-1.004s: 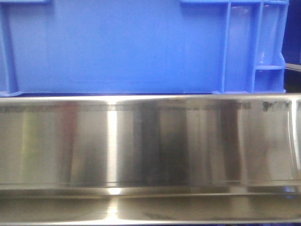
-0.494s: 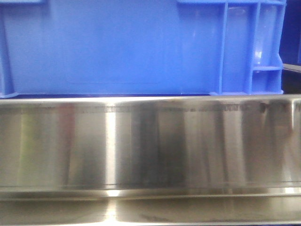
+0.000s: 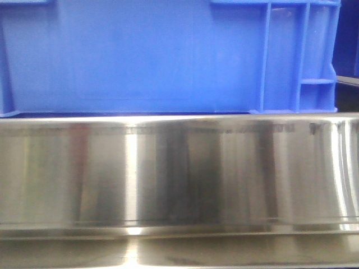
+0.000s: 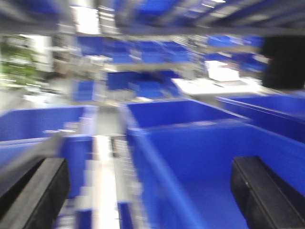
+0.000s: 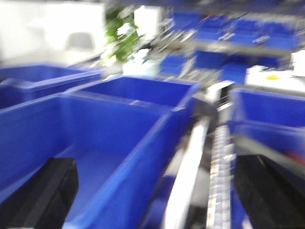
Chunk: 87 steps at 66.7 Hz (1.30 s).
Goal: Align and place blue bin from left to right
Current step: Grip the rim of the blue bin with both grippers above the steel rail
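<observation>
Fingers (image 4: 267, 195) wide apart — astride blue bin (image 4: 205, 152)

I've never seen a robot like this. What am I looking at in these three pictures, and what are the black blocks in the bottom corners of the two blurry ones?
This is a two-armed robot on a mobile base. The sharp picture comes from a camera facing forward. It shows the side wall of a big blue bin sitting above a shiny steel panel. The two blurry pictures come from cameras on the robot's wrists, each looking out along its arm. The black blocks are fingers of each arm's end effector, the part that grasps. The left end effector and the right end effector are both open, and each seems to have a wall of the bin between its fingers. Neither is holding anything. Other blue bins stand around, too blurred to describe.
</observation>
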Motion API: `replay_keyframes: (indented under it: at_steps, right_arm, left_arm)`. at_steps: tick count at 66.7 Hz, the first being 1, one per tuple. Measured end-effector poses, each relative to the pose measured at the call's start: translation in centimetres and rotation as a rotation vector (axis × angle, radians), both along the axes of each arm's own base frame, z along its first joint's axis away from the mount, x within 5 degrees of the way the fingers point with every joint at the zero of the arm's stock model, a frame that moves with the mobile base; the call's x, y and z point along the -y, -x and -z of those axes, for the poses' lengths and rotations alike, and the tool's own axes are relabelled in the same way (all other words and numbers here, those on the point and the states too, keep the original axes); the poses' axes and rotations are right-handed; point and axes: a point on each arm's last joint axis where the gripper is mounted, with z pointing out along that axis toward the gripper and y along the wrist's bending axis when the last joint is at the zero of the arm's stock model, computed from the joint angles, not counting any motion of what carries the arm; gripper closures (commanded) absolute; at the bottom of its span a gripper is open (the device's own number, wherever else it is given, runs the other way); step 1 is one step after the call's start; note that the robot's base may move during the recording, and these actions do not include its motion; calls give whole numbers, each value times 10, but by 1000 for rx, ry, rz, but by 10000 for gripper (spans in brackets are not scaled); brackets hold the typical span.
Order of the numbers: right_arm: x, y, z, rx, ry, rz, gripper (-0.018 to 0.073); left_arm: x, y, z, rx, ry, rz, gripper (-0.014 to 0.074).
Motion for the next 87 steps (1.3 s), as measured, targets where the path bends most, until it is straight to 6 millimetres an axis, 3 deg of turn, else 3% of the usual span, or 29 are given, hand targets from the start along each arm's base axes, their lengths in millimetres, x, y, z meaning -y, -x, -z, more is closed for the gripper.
replay_keyframes:
  at_steps: [12,26,36,44,52,63,75,87]
  right_arm:
    - [-20,-29,-26,-94,59,-174,-10]
    - [-45,-78,-41,-287,94,-281,-10]
    - [-48,-120,-33,-463,120,-174,-10]
    - [-44,-140,-31,-575,143,-8,-10]
    - [-49,-151,-32,-644,156,97,-10]
    - [-76,-168,-33,-673,123,99,-10]
    - [-96,-200,-16,-736,123,113,-10]
    - [-107,-226,5,-797,130,138,-10]
  left_arm:
    - [21,-26,-18,-145,-48,168,6]
    - [38,-64,-34,-297,-65,162,6]
    - [44,-94,-38,-418,-112,77,6]
    - [45,-121,-39,-531,-132,-17,8]
    - [41,-144,-43,-619,-112,-95,18]
    - [32,-177,-45,-708,-92,-186,18]
    - [38,-214,-34,-774,-113,-175,18]
    - [49,-243,-9,-865,-117,-131,18]
